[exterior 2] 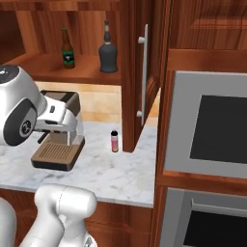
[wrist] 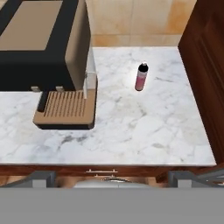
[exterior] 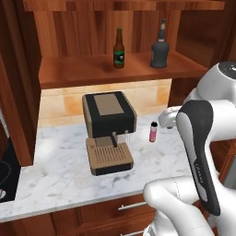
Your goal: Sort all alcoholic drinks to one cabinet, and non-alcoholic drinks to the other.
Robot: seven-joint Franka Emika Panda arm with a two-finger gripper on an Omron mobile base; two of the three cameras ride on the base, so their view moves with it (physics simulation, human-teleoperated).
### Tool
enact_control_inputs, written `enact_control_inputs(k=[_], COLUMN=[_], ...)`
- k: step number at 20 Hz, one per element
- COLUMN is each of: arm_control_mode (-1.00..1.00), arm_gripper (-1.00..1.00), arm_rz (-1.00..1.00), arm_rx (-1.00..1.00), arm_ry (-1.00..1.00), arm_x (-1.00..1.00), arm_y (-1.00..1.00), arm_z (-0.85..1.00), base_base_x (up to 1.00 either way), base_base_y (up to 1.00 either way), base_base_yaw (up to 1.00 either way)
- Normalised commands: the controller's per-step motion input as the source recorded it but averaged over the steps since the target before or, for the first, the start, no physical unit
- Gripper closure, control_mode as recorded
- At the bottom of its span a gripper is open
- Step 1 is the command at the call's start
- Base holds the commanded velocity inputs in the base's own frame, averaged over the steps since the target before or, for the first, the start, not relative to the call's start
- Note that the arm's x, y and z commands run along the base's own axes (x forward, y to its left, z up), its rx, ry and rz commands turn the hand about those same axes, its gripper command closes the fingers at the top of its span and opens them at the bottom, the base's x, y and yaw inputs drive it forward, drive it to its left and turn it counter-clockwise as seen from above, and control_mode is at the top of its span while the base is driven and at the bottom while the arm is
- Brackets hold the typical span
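Right, black-and-tan coffee machine (wrist: 48, 57) sits on white marble counter (wrist: 131, 131), slim pink bottle w/ black cap (wrist: 141, 76) just beside it. Brown beer bottle (exterior: 119, 48) & squat dark grey bottle (exterior: 159, 46) upright, apart, on open reddish-brown cabinet (exterior: 92, 71) shelf. Gripper state: can't tell.

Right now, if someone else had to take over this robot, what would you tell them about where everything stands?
Gripper: the hand view looks down on the counter from above; it holds nothing that shows, but whether it is open or shut cannot be told.
Beer bottle and dark grey bottle: both upright on the shelf of the open wall cabinet, apart from each other. The alcoholic side looks done.
Pink bottle: upright on the marble counter, right of the coffee machine, untouched.
Left: move the pink bottle into the other cabinet, along with any other soft drink.
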Motion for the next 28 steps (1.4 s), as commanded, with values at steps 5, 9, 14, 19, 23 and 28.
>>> enact_control_inputs(k=[5,9,14,19,23,28], arm_control_mode=[-1.0,-1.0,-1.0,-1.0,-1.0,-1.0], arm_gripper=[-1.0,-1.0,-1.0,-1.0,-1.0,-1.0], arm_rz=[-0.03,-0.05,-0.06,-0.05,-0.02,-0.02], arm_rx=[0.0,0.0,0.0,0.0,0.0,0.0], arm_ry=[0.05,0.0,0.0,0.0,0.0,0.0], arm_x=[0.5,0.63,0.41,0.41,0.55,0.57], arm_y=[-0.16,-0.4,-0.15,0.0,-0.02,-0.08], arm_z=[-0.21,-0.56,-0.7,-0.53,-0.22,-0.08], base_base_x=[0.0,0.0,0.0,0.0,0.0,0.0], base_base_y=[0.0,0.0,0.0,0.0,0.0,0.0], base_base_yaw=[0.0,0.0,0.0,0.0,0.0,0.0])
